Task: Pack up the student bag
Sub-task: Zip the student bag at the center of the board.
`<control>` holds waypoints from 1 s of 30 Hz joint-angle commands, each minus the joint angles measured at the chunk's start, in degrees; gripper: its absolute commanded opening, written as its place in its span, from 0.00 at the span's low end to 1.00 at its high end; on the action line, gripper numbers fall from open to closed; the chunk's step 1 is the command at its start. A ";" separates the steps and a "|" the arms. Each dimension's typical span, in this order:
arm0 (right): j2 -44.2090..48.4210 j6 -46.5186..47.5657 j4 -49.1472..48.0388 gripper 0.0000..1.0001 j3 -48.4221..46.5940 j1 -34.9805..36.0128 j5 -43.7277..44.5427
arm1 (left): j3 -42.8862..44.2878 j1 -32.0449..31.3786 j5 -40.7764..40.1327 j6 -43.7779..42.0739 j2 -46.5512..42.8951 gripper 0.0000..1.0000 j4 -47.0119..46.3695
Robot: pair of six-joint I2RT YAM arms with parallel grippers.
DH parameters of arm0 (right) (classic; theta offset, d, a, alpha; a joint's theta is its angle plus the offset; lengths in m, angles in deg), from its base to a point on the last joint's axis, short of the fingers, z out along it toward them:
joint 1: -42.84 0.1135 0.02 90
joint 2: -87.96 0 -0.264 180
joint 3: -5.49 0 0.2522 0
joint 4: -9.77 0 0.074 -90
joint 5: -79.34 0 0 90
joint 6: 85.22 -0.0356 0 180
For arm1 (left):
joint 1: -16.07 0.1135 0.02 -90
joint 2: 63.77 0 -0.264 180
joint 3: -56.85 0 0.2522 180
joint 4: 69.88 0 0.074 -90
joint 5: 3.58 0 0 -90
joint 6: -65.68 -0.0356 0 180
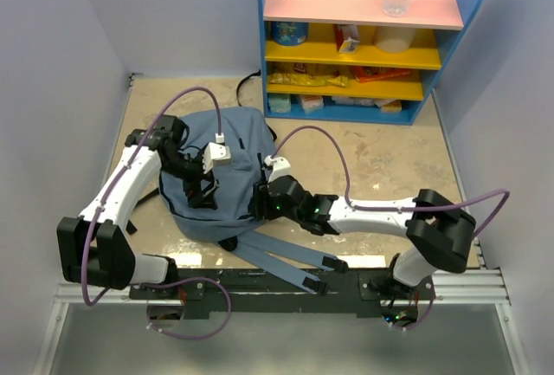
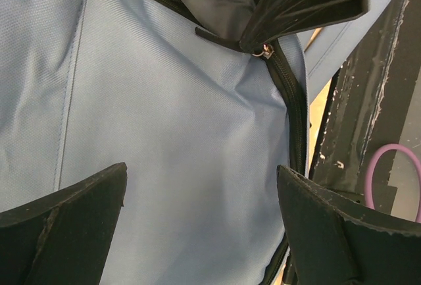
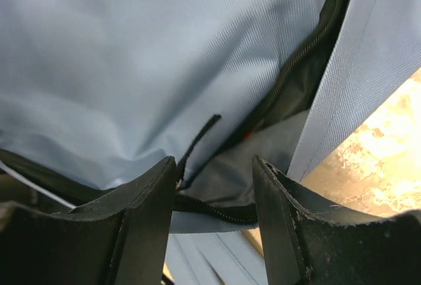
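Student bag (image 1: 244, 132) judged soft, limp, light, so best taken at the zip pull tab (image 3: 197, 141). Left gripper (image 2: 200, 168) spread wide; right gripper (image 3: 214, 160) parted, gripping nothing

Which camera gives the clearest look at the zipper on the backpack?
The left wrist view: the zipper runs sharp and close down the student bag, teeth in focus. The right wrist view shows a softer stretch, gaping over dark lining. The top view shows the whole bag, the zipper too small to trace.
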 commanded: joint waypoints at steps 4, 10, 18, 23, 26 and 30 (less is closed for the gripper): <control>-2.87 -1.69 -0.80 0.51 -1.94 0.19 -0.66 | 0.17 0.12 -0.62 1.22 -2.06 1.00 -1.00; -4.28 -2.04 -4.76 0.49 -3.07 0.19 -2.42 | 0.00 0.12 -1.15 1.31 -2.06 1.00 -1.08; -6.65 -2.04 -4.41 0.39 -5.36 0.28 -3.30 | -1.06 0.12 -1.94 1.22 -2.59 1.00 -1.35; -8.76 -2.48 -4.49 0.29 -6.07 0.19 -2.95 | -0.80 0.12 -2.03 1.57 -2.68 1.00 -1.35; -8.15 -2.39 -4.93 0.16 -5.71 0.28 -2.34 | 1.39 -0.23 -1.07 1.66 -2.15 1.00 0.67; -4.91 -0.91 -3.89 0.00 -6.24 0.02 -0.40 | 3.95 -2.86 0.78 3.51 -1.80 1.00 1.29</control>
